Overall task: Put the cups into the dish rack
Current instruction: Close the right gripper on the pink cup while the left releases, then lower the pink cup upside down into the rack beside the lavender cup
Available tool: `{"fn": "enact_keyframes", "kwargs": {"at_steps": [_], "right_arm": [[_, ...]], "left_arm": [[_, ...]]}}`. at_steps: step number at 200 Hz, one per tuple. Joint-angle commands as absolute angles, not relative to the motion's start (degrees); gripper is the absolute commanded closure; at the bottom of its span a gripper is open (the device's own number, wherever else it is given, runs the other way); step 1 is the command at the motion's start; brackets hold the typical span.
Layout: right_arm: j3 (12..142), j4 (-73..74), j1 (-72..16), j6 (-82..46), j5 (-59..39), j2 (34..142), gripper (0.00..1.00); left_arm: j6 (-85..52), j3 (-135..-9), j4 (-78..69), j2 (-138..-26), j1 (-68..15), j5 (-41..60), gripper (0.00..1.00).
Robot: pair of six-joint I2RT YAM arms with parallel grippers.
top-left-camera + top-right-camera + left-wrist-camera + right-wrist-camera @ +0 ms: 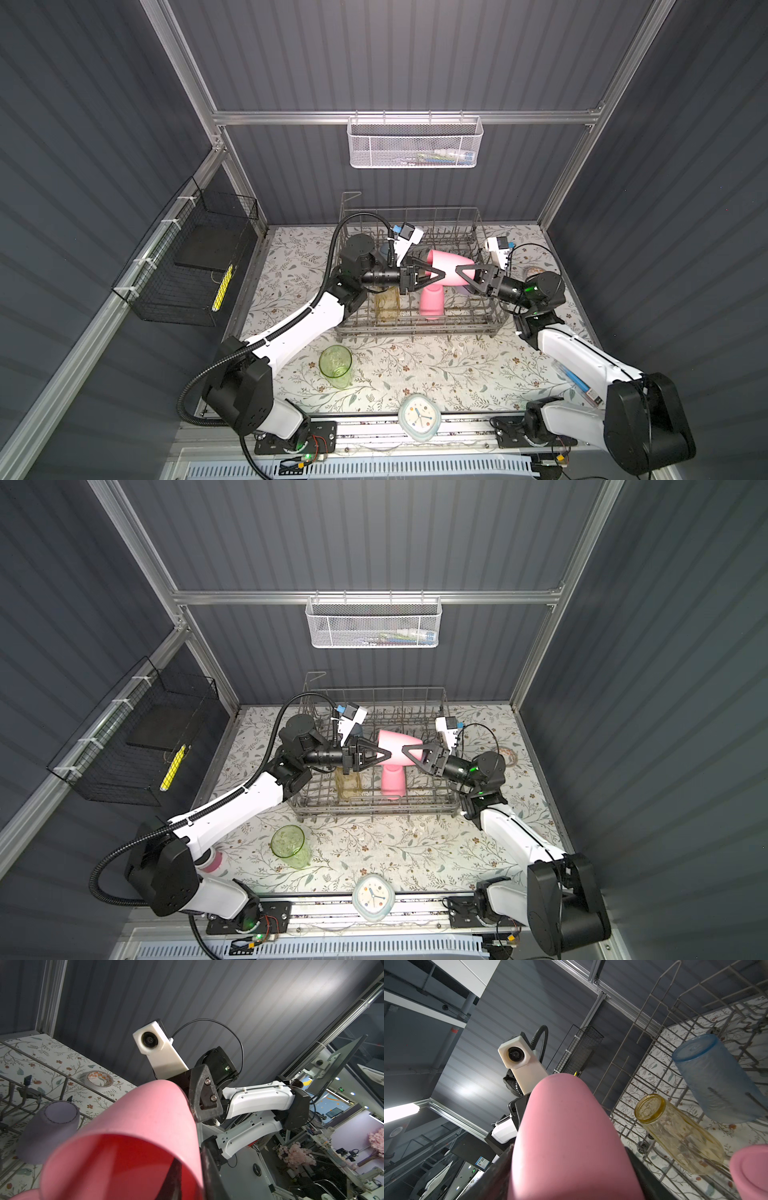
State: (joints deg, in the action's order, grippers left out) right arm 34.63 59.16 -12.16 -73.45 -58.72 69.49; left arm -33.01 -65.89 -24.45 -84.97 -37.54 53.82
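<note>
A pink cup (pixel 451 268) (pixel 399 746) hangs on its side above the dish rack (pixel 415 328) (pixel 374 808), between both grippers. My left gripper (pixel 441 274) (pixel 191 1153) pinches its rim, one finger inside the mouth and one outside. My right gripper (pixel 461 274) (pixel 571 1157) clasps the cup's body near the base, a finger pressed on each side. In the rack stand a second pink cup (pixel 431 301), a yellow cup (pixel 675 1132), a blue cup (pixel 716 1078) and a lavender cup (pixel 52 1126), all mouth down. A green cup (pixel 336 365) stands upright on the table in front.
A tape roll (pixel 99 1080) lies right of the rack. A clock (pixel 417 417) sits at the table's front edge. A white mesh basket (pixel 415 143) hangs on the back wall and a black wire basket (pixel 187 266) on the left wall. A pink cylinder (pixel 212 862) stands under my left arm.
</note>
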Motion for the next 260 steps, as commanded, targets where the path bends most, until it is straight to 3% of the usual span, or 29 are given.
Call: {"fn": "enact_keyframes", "kwargs": {"at_steps": [1,33,60,91,116,144,205,260], "right_arm": [[35.68,61.11,-12.15,-72.99,-58.80,68.47,0.40],[35.33,58.32,-10.82,-71.65,-59.14,66.97,0.43],[35.76,47.07,-8.79,-65.31,-59.06,62.14,0.43],[40.68,18.70,-7.56,-47.30,-55.52,54.94,0.44],[48.40,-9.68,-7.56,-29.94,-44.87,51.31,0.44],[53.52,-26.74,-7.65,-20.02,-33.67,50.95,0.44],[57.83,-41.63,-11.37,-11.85,-11.88,54.78,0.44],[59.04,-43.15,-15.41,-10.46,-1.58,58.67,0.44]], "left_arm": [[-30.58,-65.63,-21.88,-82.96,-37.35,53.58,0.75],[-29.11,-64.90,-19.70,-80.25,-37.35,52.18,0.67],[-24.71,-65.02,-13.53,-76.61,-37.35,49.11,0.64],[-20.42,-65.23,-7.21,-72.78,-37.35,46.24,0.63],[-17.54,-65.27,-2.66,-70.30,-37.35,43.81,0.63],[-15.32,-65.14,1.12,-68.77,-37.34,42.06,0.63],[-14.82,-64.77,2.20,-68.69,-37.35,41.48,0.63],[-14.59,-64.24,2.20,-69.69,-37.35,41.53,0.63]]}}
